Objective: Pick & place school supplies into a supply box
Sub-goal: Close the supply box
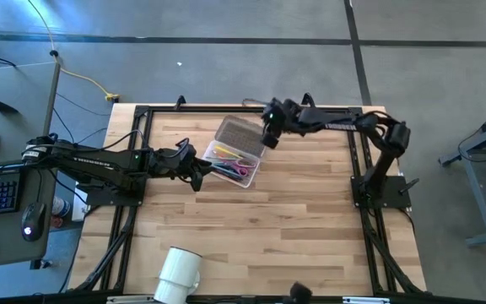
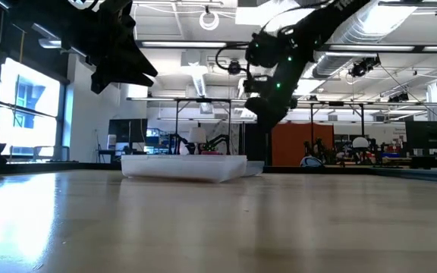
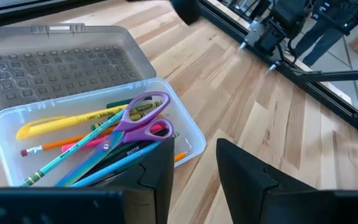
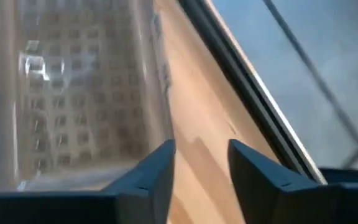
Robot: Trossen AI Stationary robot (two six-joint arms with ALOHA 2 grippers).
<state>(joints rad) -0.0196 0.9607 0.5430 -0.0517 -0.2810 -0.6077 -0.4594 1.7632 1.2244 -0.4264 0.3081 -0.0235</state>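
The supply box (image 1: 234,160), a clear tray with its ribbed grey lid (image 3: 61,62) folded open flat on the table, sits near the table's far edge, a little left of centre. Inside lie the school supplies: several pens and pencils (image 3: 73,140), with purple-and-teal scissors (image 3: 138,121) on top. My left gripper (image 3: 196,152) hangs open above the table just left of the tray's near-left corner (image 1: 199,175), holding nothing. My right gripper (image 4: 202,152) is open and empty too, raised over the lid's right edge (image 1: 268,139). The low view shows both grippers well above the box (image 2: 184,167).
A white cylindrical cup (image 1: 178,272) lies on its side by the table's near edge, left of centre. A black frame (image 1: 142,114) runs along the table's left, far and right edges. Bare wood lies between the box and the near edge.
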